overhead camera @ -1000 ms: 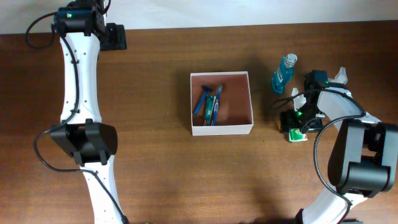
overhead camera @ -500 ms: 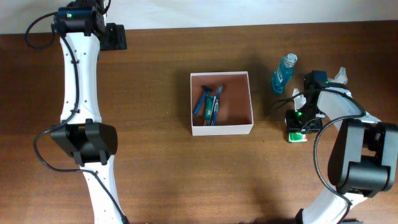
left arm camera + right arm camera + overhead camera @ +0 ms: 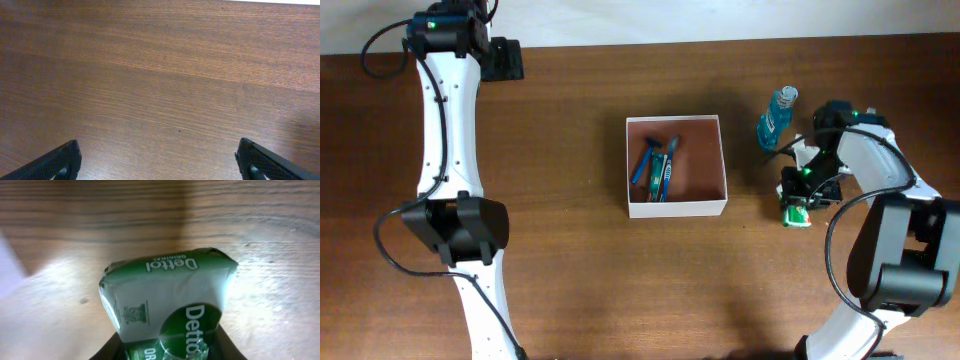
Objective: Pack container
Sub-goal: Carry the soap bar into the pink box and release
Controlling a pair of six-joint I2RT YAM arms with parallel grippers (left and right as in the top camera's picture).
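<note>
— Item one, tabletop (image 3: 570, 280): what is recorded?
— Dark brown wood with a fine straight grain. It is smooth, and a low sheen is noted under the light.
— Container (image 3: 678, 209)?
— Thin white walls, taken for card, matt. The floor is pinkish-brown and matt.
— Soap packet (image 3: 165, 305)?
— Green and white wrapper, glossy, creased at the folds. Film or coated paper cannot be told.
— Bottle (image 3: 775, 120)?
— Clear blue plastic, glossy.
— Left arm (image 3: 445, 110)?
— Smooth white shell, with joints in matt black.

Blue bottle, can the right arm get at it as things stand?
Probably not yet: the right gripper is shut on the green soap pack, so its jaws are taken. The blue bottle is close by, nothing between.
</note>
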